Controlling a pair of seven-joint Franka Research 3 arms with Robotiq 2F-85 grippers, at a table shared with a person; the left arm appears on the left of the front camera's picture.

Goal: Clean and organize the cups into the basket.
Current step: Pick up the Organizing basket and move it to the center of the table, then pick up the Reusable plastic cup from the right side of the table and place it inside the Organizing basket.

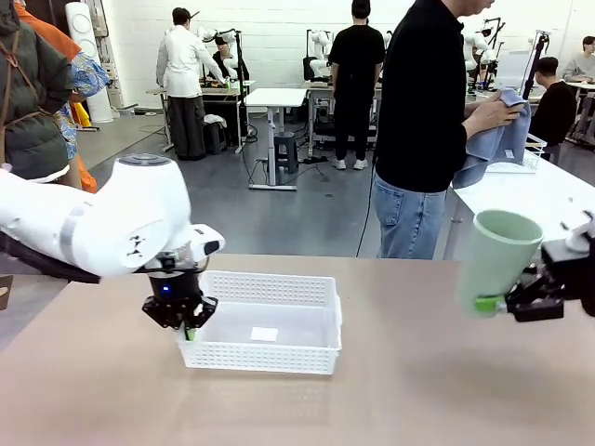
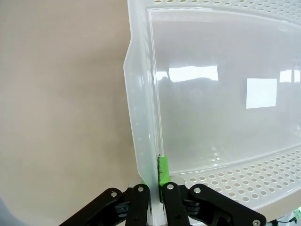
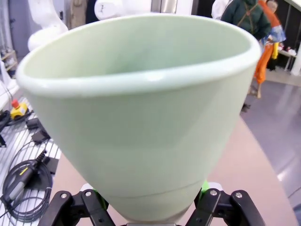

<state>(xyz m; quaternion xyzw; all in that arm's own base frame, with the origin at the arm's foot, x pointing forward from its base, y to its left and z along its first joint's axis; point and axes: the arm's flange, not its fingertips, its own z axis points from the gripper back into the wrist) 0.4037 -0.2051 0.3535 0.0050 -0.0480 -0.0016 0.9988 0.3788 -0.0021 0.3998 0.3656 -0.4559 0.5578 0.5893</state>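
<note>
A white perforated plastic basket (image 1: 270, 325) sits mid-table with nothing inside. My left gripper (image 1: 186, 325) is shut on its left wall, one finger inside and one outside. In the left wrist view the gripper (image 2: 155, 188) pinches that wall (image 2: 141, 117), and a green pad (image 2: 163, 170) shows on the inner side. At the right, the pale mint green cup (image 1: 497, 260) hangs above the table, tilted with its mouth up. My right gripper (image 1: 493, 302) is shut on its narrow base. In the right wrist view the cup (image 3: 141, 117) looms large, with the gripper (image 3: 150, 209) clamped on either side of its base.
A person (image 1: 423, 111) stands at the table's far side and holds a blue-grey cloth (image 1: 497, 139) in both hands. A white table with a wire basket (image 1: 530, 158) stands behind on the right. Bare brown tabletop (image 1: 400, 372) lies between the basket and the right gripper.
</note>
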